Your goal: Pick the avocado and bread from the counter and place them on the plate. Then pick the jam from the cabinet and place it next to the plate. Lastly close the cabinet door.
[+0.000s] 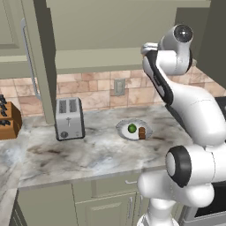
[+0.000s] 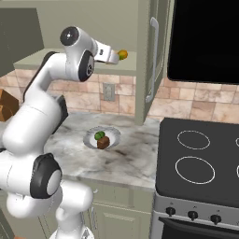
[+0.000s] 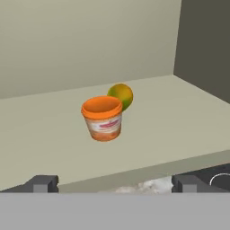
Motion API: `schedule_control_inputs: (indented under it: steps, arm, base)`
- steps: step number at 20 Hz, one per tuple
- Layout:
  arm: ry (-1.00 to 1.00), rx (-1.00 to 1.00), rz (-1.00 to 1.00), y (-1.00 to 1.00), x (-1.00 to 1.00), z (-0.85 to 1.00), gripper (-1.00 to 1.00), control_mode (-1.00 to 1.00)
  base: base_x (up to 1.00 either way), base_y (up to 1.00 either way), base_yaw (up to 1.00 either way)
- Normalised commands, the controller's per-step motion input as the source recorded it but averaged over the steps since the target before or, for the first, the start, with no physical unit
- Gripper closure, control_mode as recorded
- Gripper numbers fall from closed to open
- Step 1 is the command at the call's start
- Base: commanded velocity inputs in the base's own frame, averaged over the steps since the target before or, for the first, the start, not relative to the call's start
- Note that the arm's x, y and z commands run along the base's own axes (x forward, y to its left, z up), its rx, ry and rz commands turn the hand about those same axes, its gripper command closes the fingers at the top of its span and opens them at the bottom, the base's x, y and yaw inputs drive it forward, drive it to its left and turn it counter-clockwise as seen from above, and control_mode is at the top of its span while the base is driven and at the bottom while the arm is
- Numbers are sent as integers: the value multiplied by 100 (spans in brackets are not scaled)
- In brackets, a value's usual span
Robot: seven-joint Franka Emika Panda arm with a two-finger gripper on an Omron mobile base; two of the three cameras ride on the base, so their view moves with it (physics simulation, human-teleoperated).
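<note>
On the marble counter (image 2: 121, 161), a pale plate (image 2: 113, 135) carrying the dark green avocado (image 2: 99, 135) and, touching it on the near side, the brown bread (image 2: 103, 142). Above the plate, white arm reaching up into the open olive-grey cabinet (image 2: 131, 28), an orange jar (image 2: 123, 54) on the shelf just beyond its hand. Right of the plate, a black stove (image 2: 200, 163); between them, the cabinet door (image 2: 148, 60) swung open.
</note>
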Motion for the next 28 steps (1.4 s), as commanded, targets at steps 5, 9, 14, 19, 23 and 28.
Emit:
schedule_control_inputs:
  steps: [5, 9, 14, 19, 23, 28]
  arm:
    - [0, 0, 0, 0, 49, -6, -100, -100]
    - [0, 0, 0, 0, 63, 0, -100, -100]
    - [1, 0, 0, 0, 58, -3, -100, -100]
    - [0, 0, 0, 0, 45, -17, -100, -100]
    - [0, 0, 0, 0, 39, -18, -100, -100]
    - [0, 0, 0, 0, 42, -13, 100, -100]
  base:
    - [0, 0, 0]
    - [0, 0, 0]
    - [0, 0, 0]
    - [0, 0, 0]
    - [0, 0, 0]
    - [0, 0, 0]
